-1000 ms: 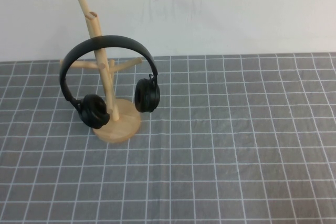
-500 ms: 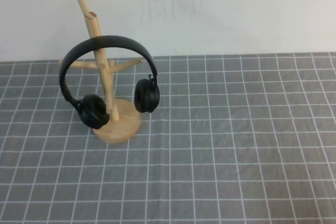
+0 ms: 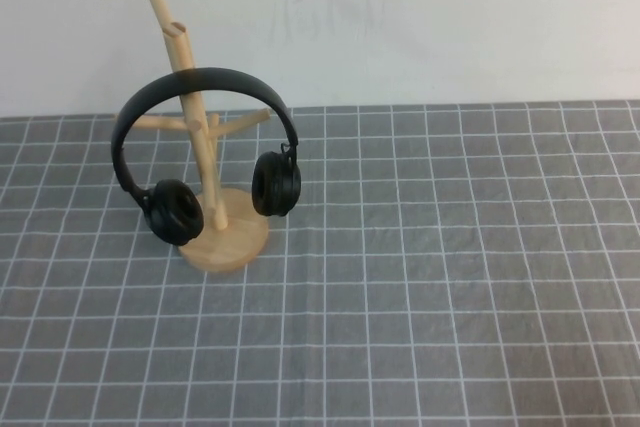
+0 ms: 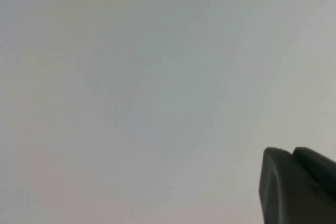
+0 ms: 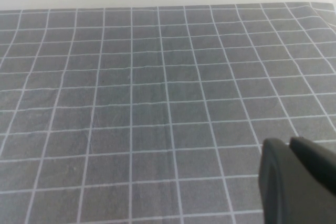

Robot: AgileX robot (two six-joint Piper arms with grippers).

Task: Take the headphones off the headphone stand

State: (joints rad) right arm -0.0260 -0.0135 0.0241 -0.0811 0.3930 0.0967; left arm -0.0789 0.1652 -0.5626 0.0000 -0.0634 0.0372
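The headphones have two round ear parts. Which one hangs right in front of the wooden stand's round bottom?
The left ear cup of the headphones overlaps the headphone stand disc base. The other cup hangs beside the pole, higher up. Neither gripper shows in the high view.

high: raised, robot's side, angled down over checked cloth (image 3: 420, 277) toward far wall (image 3: 400, 17) | left wrist: faces only blank pale wall | right wrist: low over cloth (image 5: 157, 103), facing far edge; shared with high
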